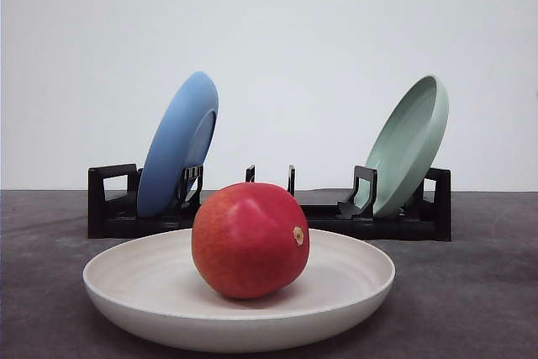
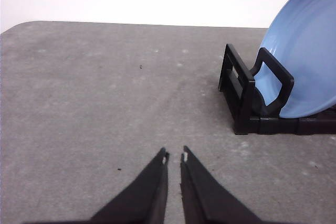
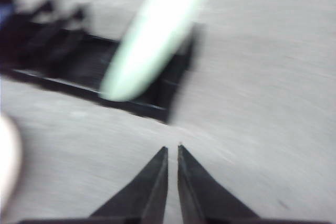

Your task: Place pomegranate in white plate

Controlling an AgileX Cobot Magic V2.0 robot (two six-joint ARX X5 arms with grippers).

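Grey tabletop [image 1: 487, 292], mottled and matte, carrying all items before a plain white wall [image 1: 286, 39]. Black dish rack [image 1: 113, 208], long and low, standing across the far side of the tabletop behind the plate in front; its upright dividers [image 1: 290, 178] near the middle hold nothing. White plate [image 1: 134, 279], wide and shallow with a raised rim, lying flat on the tabletop nearest the front camera, apart from the rack. Blue plate [image 1: 181, 140], standing on edge in the left end of the rack and leaning to the right; in the left wrist view it [image 2: 304, 56] rests against a black divider. Pale green plate [image 1: 412, 145], standing on edge in the right end of the rack and leaning to the right; in the blurred right wrist view it [image 3: 157, 30] appears as a pale streak over the dark rack [image 3: 79, 72]. Pomegranate [image 1: 250, 240], red with an orange blush and a small tan stem spot facing right, resting inside the white plate near its centre, partly hiding the middle of the rack behind it. Left gripper [image 2: 175, 156], fingers nearly touching with a narrow slit between them, holding nothing, over bare tabletop beside the rack's left end [image 2: 247, 98]. Right gripper [image 3: 172, 148], fingers likewise almost closed and empty, over bare tabletop near the rack.
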